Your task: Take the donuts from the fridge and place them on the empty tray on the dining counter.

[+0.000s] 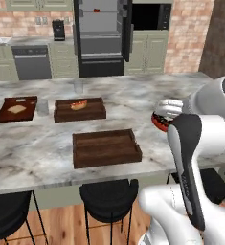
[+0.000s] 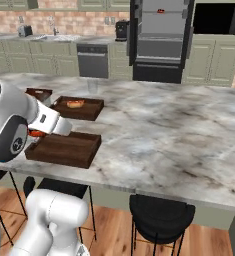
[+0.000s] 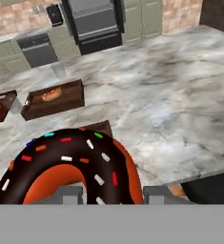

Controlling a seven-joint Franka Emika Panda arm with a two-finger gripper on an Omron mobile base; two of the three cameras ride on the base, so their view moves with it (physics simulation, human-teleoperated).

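1. Donut (image 3: 75,164), chocolate-iced with sprinkles, sits clamped in the gripper (image 3: 111,194), carried above the near edge of the counter (image 1: 133,95), presumably on its way to the tray.
2. Empty tray (image 1: 106,148) lies just left of the arm; a second tray (image 1: 79,109) with a hot dog sits behind it.
3. Hand view shows the icing and grip close up; the left base view shows just a red-and-dark edge of the donut.
4. Both base views show the fridge (image 1: 102,38) standing open, far behind.
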